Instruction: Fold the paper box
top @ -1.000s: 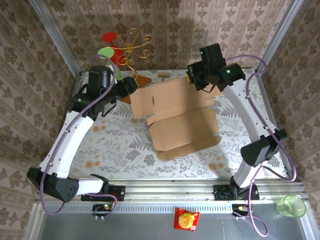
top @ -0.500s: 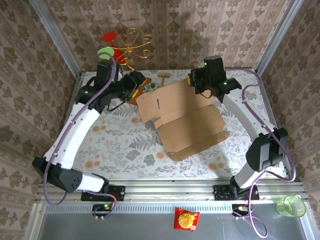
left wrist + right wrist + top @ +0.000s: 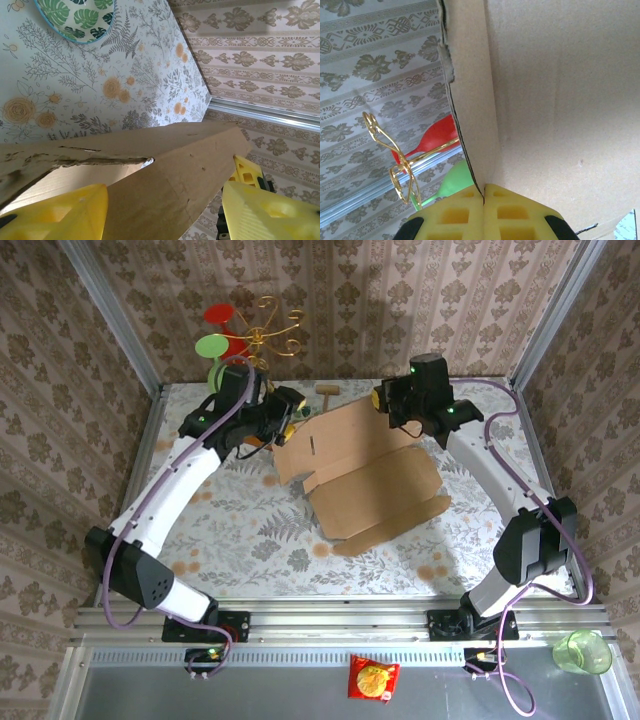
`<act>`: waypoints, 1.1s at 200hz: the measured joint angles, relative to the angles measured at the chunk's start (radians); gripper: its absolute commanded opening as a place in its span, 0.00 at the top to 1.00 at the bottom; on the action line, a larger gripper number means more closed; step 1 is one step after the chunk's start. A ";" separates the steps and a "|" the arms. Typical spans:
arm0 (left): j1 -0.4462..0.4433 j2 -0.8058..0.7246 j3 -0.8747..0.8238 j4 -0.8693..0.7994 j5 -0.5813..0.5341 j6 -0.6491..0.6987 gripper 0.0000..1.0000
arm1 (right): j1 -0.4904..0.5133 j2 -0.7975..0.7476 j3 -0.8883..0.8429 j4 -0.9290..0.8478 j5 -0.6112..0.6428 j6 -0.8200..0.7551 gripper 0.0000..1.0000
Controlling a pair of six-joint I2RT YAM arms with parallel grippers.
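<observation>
**A:** Where does the paper box [image 3: 365,480] sit?

**B:** Just right of centre on the table [image 3: 220,530] in the top view. Its front panel lies flat and its rear panel is tipped up toward the top of the frame.

**A:** How will it handle?

**B:** Light, I'd judge. It should be stiff across the panels and give only at the creases, and a thin flap would crush under a hard pinch. I'd hold a flap edge near a corner, so the crease works as the hinge.

**A:** And the tools?

**B:** The right tool [image 3: 484,212] has its pads pressed together at the rear panel's upper right corner. A cardboard edge runs straight into their seam, so it looks pinched. The left tool [image 3: 162,210] stands roughly half-spread, with its yellow fingers [image 3: 60,210] on either side of the upper left flap corner. I can't tell whether they touch the cardboard.

**A:** Anything nearby?

**B:** There's a leaf-patterned bowl [image 3: 75,20] on the table, and a gold wire stand [image 3: 268,325] at the upper left.
</observation>
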 measured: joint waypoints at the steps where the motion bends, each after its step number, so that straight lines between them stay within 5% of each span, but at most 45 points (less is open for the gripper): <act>1: 0.000 0.001 0.000 0.000 0.000 0.000 0.38 | 0.000 0.000 -0.001 0.000 0.000 0.001 1.00; 127: -0.042 0.066 0.000 0.062 0.038 -0.048 0.40 | 0.000 -0.019 -0.039 0.022 -0.021 0.015 1.00; 220: -0.054 0.088 0.000 0.106 0.041 -0.090 0.72 | -0.007 -0.047 -0.087 0.048 -0.022 0.015 1.00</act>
